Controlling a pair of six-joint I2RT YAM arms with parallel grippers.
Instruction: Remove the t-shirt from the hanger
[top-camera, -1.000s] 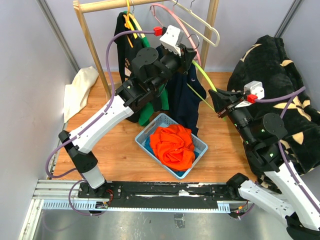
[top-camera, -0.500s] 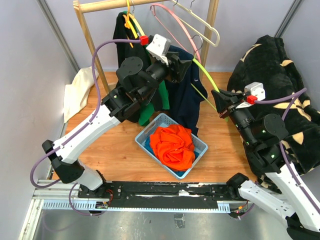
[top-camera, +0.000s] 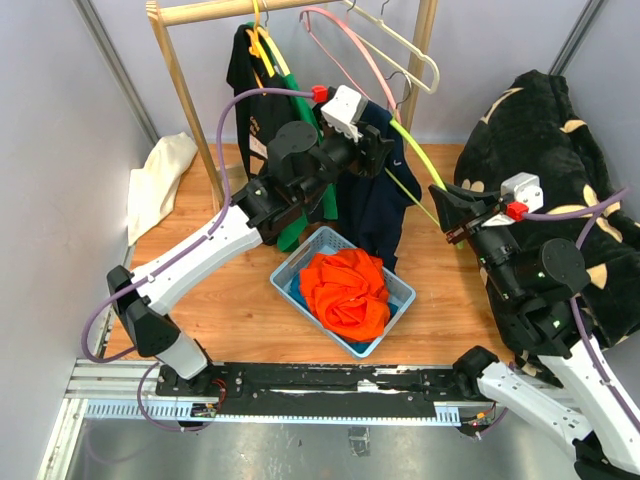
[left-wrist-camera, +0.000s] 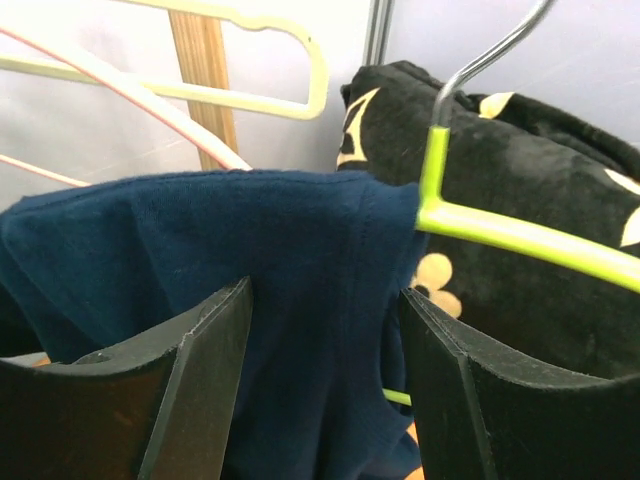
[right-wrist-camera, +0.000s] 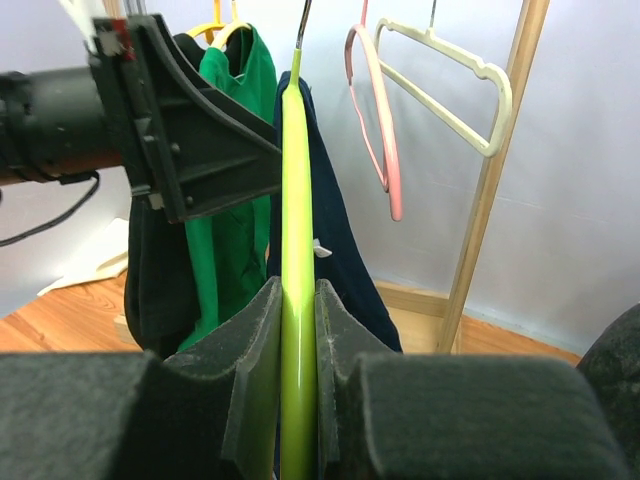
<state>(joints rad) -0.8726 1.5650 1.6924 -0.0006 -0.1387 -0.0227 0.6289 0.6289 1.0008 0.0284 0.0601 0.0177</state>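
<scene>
Close beside t-shirt: pink hanger, cream hanger

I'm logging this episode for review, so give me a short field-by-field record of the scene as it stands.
left tool: open, fingers either side of the navy t-shirt near its shoulder
right tool: shut on the green hanger
shirt state: draped over the green hanger, not yet off
rack: wooden rail; pink hanger and cream hanger bare
basket: holds an orange garment
</scene>
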